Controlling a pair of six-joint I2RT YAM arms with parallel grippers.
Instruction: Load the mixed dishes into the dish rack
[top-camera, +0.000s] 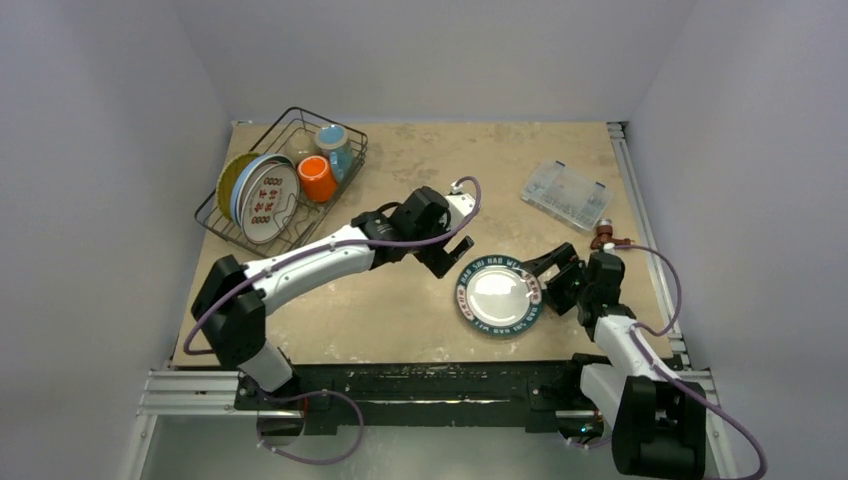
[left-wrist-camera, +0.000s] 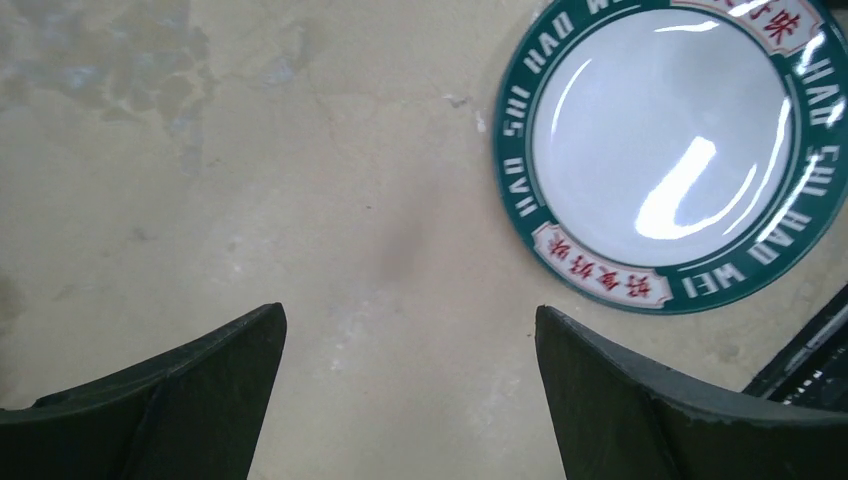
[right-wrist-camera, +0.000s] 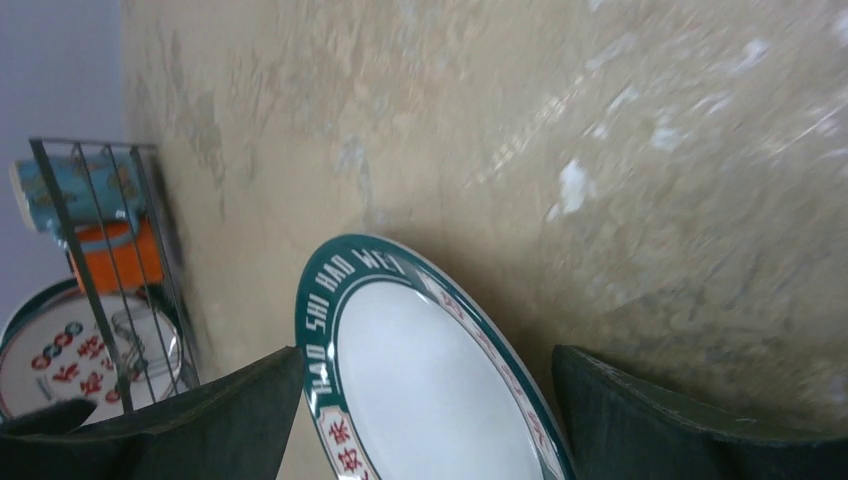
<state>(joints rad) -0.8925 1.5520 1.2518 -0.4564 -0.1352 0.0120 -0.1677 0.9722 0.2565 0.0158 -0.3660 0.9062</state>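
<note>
The white teal-rimmed plate (top-camera: 498, 295) lies on the table right of centre. It also shows in the left wrist view (left-wrist-camera: 670, 140) and the right wrist view (right-wrist-camera: 430, 400). My left gripper (top-camera: 452, 255) is open and empty just off the plate's upper left; bare table shows between its jaws (left-wrist-camera: 410, 310). My right gripper (top-camera: 553, 280) is open at the plate's right rim, with its jaws spread either side of the rim (right-wrist-camera: 425, 350). The black wire dish rack (top-camera: 352, 172) at the back left holds the yellow woven plate (top-camera: 232, 178), blue plate (top-camera: 247, 172), red-dotted plate (top-camera: 270, 200), orange cup (top-camera: 317, 178) and blue mug (top-camera: 334, 145).
A clear plastic compartment box (top-camera: 566, 194) sits at the back right. Metal rails run along the table's right edge (top-camera: 640, 210) and near edge (top-camera: 200, 385). Grey walls enclose the table on three sides.
</note>
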